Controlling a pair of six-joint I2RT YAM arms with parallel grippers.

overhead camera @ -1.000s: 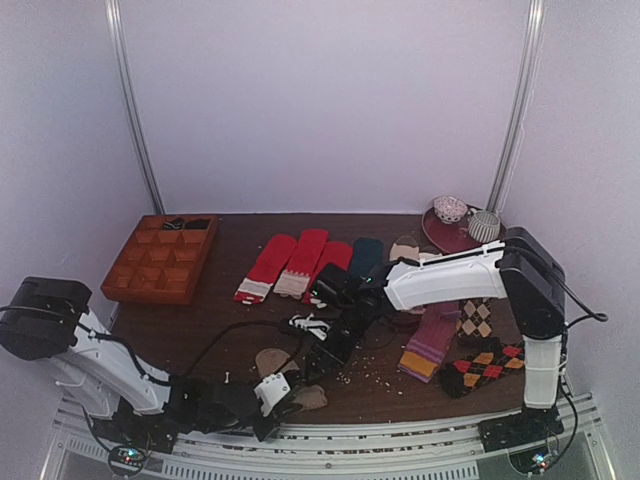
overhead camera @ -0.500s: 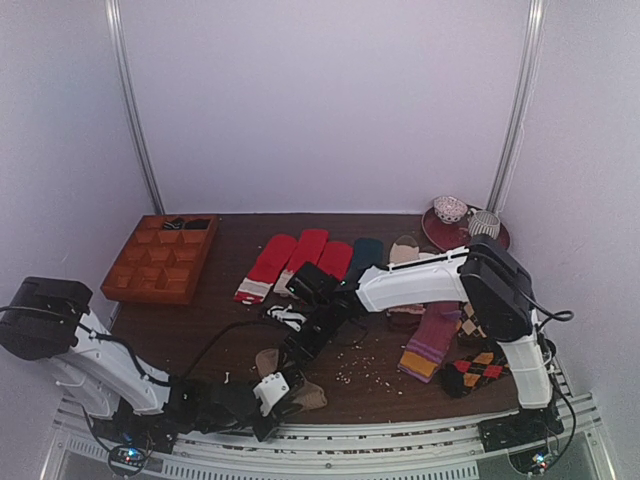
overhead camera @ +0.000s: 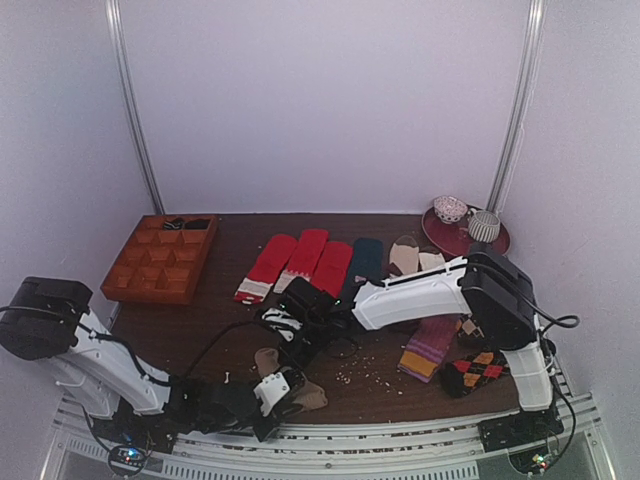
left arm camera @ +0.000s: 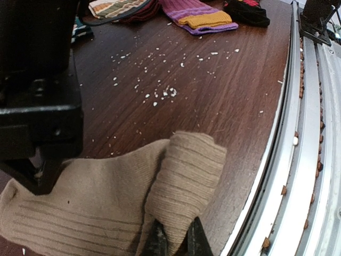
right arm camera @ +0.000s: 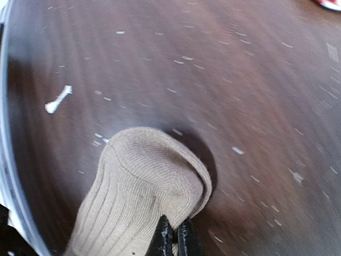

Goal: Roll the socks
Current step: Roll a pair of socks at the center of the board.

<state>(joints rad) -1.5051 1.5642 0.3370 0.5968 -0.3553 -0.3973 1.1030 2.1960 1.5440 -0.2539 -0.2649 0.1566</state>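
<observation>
The tan-brown socks (overhead camera: 266, 360) lie near the table's front edge, left of centre. My left gripper (left arm camera: 176, 241) is shut on a folded, ribbed end of the socks (left arm camera: 186, 170), close to the edge rail. From the right, my right gripper (right arm camera: 175, 236) comes down on the rounded toe end of the socks (right arm camera: 138, 176) and is shut on it, lifting it slightly off the wood. In the top view the left gripper (overhead camera: 290, 392) and the right gripper (overhead camera: 287, 345) sit at opposite ends of the socks. The right gripper's black body (left arm camera: 37, 106) fills the left of the left wrist view.
A wooden compartment tray (overhead camera: 160, 262) stands at the back left. Red socks (overhead camera: 272, 262), a teal sock (overhead camera: 366, 256), a purple sock (overhead camera: 430, 345) and argyle socks (overhead camera: 482, 368) lie across the table. A plate with cups (overhead camera: 465, 230) sits back right. Crumbs (overhead camera: 365, 372) dot the wood.
My right arm has swung left and toward the front edge, and its gripper has gone from open to shut on the socks' toe end. The left arm has stayed put.
</observation>
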